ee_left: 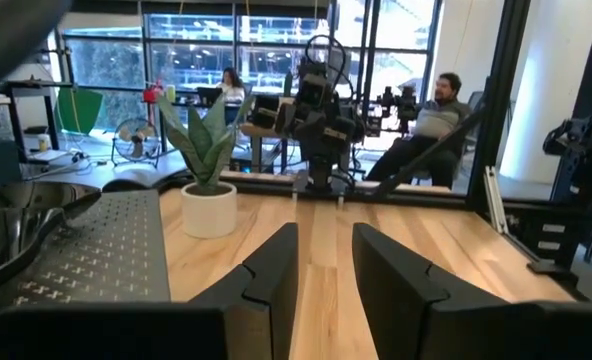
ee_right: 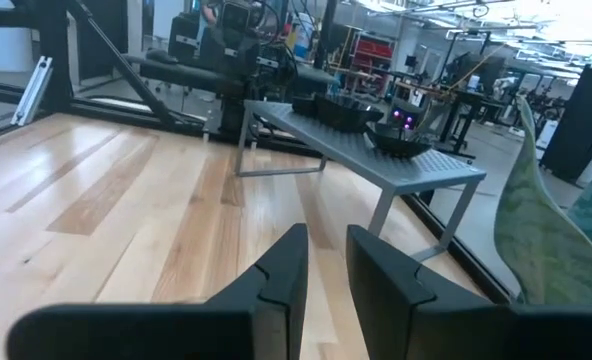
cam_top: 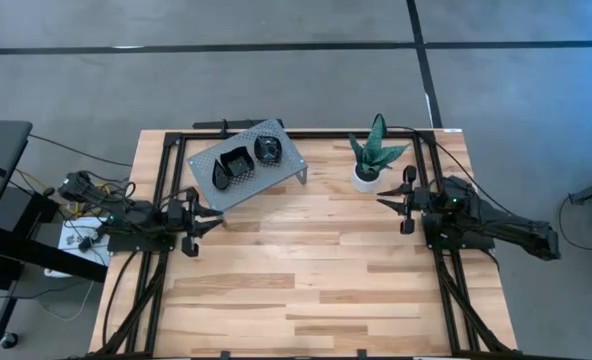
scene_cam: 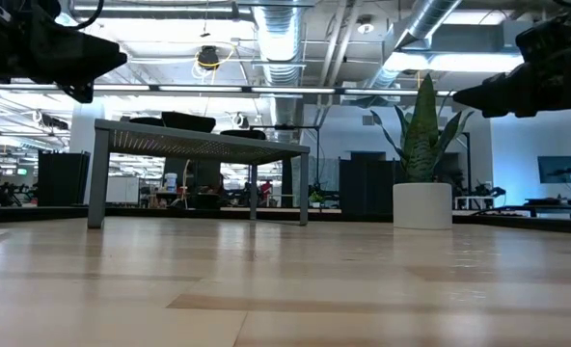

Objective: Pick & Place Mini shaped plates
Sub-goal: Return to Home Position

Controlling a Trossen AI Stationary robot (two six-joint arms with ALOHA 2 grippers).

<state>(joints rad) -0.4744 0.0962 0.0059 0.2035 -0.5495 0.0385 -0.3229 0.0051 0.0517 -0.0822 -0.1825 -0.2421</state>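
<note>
Counted 3 black heaps of mini shaped plates (cam_top: 238,162) on top of the grey perforated stand (cam_top: 284,163), at the far-left part of the table (cam_top: 306,280); spotted none on the bare wood. Noted the stand's long axis running slantwise, from near-left end to far-right end. Found the left gripper (cam_top: 212,222) just beside the near corner of that left end, raised off the wood and pointing inward across the table. Placed the plates, therefore, ahead and off toward its far side, not straight in front. Read its fingers (ee_left: 276,270) as parted by a narrow gap, with nothing between. Found the right gripper (cam_top: 386,202) well apart from the stand, close to the green plant (cam_top: 376,150), facing inward too, likewise narrowly parted and empty. Judged the left arm clearly the nearer of the 2 to the stacks. Judged the placing finished, with only the retreat to rest outstanding. Expected the left arm's pull-back to turn on that 1 closeness: straight rearward, away from the stand's corner, with no swing toward the far side. Expected no such worry on the right, apart from the plant's leaves.
</note>
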